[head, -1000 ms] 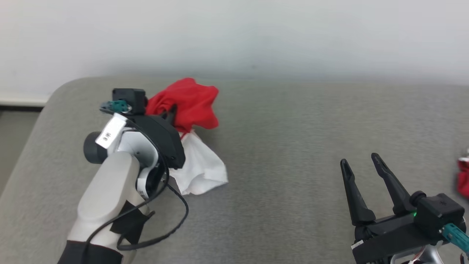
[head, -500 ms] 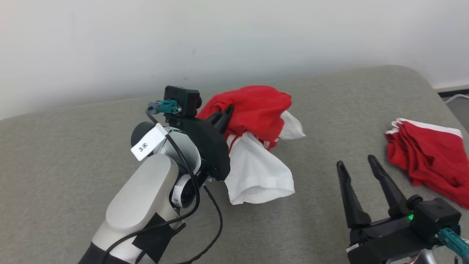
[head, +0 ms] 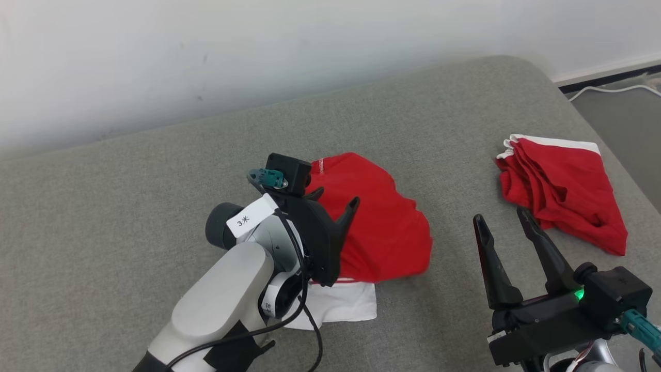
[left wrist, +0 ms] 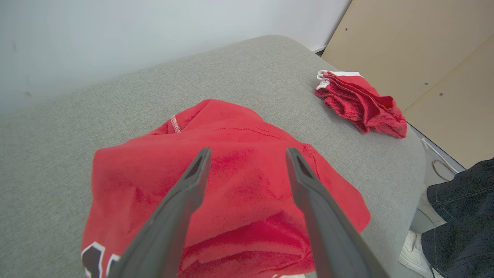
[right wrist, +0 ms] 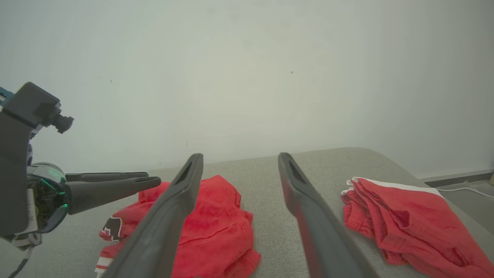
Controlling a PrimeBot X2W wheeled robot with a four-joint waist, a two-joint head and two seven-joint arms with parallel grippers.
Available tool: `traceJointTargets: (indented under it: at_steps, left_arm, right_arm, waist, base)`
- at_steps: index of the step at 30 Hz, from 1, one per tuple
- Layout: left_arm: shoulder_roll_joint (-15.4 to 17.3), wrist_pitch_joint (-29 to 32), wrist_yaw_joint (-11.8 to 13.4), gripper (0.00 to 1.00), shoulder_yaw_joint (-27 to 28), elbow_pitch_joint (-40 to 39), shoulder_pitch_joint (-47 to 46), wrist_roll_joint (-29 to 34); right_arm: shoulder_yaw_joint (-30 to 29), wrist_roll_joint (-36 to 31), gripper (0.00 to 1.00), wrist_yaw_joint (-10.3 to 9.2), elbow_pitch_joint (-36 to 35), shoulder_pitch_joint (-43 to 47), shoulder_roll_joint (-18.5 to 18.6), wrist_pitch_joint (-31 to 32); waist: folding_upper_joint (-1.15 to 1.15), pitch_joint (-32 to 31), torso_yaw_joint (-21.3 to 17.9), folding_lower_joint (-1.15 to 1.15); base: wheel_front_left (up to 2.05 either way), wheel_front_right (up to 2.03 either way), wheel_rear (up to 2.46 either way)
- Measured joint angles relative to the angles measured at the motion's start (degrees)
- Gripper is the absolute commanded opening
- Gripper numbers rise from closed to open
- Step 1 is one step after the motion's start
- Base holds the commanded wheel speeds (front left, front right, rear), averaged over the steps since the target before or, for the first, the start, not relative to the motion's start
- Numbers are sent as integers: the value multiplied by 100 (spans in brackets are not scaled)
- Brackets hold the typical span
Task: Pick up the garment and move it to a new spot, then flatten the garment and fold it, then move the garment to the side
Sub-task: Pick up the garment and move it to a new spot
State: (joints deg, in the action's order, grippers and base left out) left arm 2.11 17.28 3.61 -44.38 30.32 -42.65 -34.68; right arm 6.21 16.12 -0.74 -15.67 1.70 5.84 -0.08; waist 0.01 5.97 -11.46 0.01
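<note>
The garment point(head: 384, 232), red with a white part at its near edge, lies crumpled in a heap on the grey padded surface point(head: 155, 181). My left gripper point(head: 335, 197) hovers just above it, open, with nothing between its fingers. The left wrist view looks down on the garment point(left wrist: 247, 185) between the spread jaws of the left gripper point(left wrist: 249, 151). My right gripper point(head: 500, 217) stands open and empty at the lower right, a short way right of the garment. From the right wrist, the right gripper point(right wrist: 240, 156) frames the garment point(right wrist: 220, 227), with the left gripper point(right wrist: 152, 177) to the left.
A second red garment point(head: 563, 191) with white trim lies bunched near the surface's right end, also seen as a red pile point(left wrist: 359, 102) point(right wrist: 405, 220). The rounded right edge drops to a floor with a white cable point(head: 609, 89). A person's dark trouser leg point(left wrist: 459, 208) stands by that corner.
My left gripper has opened and let go of the garment, which now rests on the surface instead of hanging. The head camera has turned right, bringing the second garment into view.
</note>
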Motion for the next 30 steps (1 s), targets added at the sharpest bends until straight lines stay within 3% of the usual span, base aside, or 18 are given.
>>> traceJointTargets:
  at_steps: [7, 11, 20, 30]
  left_arm:
    - [-7, -155, 73, 100, 89, 7, 4, -200]
    - [48, -578, 111, 100, 386, -146, 17, -156]
    - [985, -1886, 205, 100, 1065, -1228, 1078, -93]
    - [1379, -2936, 344, 100, 1846, -2187, 2823, -81]
  right_arm:
    - [-26, 3, 100, 23, 78, -28, 5, -54]
    - [-47, 9, 100, 23, 142, -83, 5, -103]
    - [-134, 125, 100, 21, 483, -298, -31, -267]
    - [-500, 214, 100, -187, 815, -85, -46, -448]
  waist:
    - [0, 60, 229, 0]
    - [0, 47, 414, 0]
    - [-1, -185, 709, -2]
    - [0, -451, 1053, -2]
  base:
    - [0, 0, 0]
    - [0, 0, 0]
    - [0, 0, 0]
    - [0, 0, 0]
